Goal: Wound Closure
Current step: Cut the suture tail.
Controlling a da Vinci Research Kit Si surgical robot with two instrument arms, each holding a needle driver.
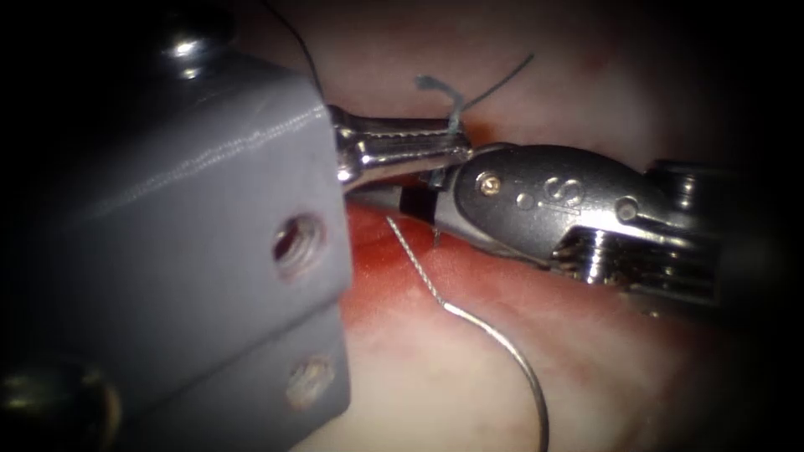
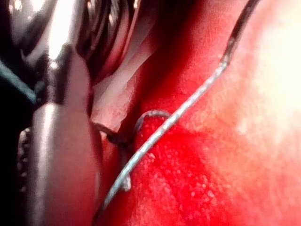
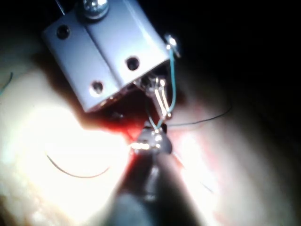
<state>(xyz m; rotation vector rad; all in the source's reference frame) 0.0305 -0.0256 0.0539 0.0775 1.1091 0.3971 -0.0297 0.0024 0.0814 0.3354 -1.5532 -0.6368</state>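
My left tool (image 1: pixel 459 141) reaches to the right over the cut (image 1: pixel 377 251), its silver jaws pressed together on the teal thread (image 1: pixel 453 107). The thread stands up from the jaw tips and ends in a frayed tail. My right tool (image 1: pixel 431 201) comes in from the right, its tip tucked just under the left jaws at the red cut. Neither tool holds the curved needle (image 1: pixel 502 339), which lies loose on the pale tissue right of the cut. A twisted strand (image 1: pixel 414 259) runs from its tail up toward the cut. The right wrist view shows the needle (image 3: pixel 75 173) lying flat and the thread (image 3: pixel 173 80) arcing over the left jaws (image 3: pixel 162 101).
Red fluid (image 1: pixel 394 276) pools along the cut under both tools. A thin dark thread end (image 1: pixel 502 79) trails over the far tissue. In the left wrist view the strand (image 2: pixel 188 101) crosses wet red tissue (image 2: pixel 211 179) beside a small loop (image 2: pixel 153 114).
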